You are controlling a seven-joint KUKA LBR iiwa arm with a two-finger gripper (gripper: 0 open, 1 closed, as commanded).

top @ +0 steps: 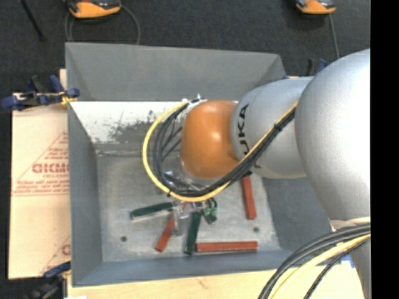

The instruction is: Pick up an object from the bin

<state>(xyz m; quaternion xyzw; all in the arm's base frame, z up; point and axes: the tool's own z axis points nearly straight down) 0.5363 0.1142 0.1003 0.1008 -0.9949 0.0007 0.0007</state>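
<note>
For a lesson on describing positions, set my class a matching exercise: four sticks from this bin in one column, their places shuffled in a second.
Things
1. level red stick
2. upright red stick
3. green stick pointing left
4. slanted red stick

Places
A. far left of the bin floor
B. along the front wall
C. right side, beside the arm
D. just under the left-pointing green stick's right end

Pairs: 1-B, 2-C, 3-A, 4-D.
</note>
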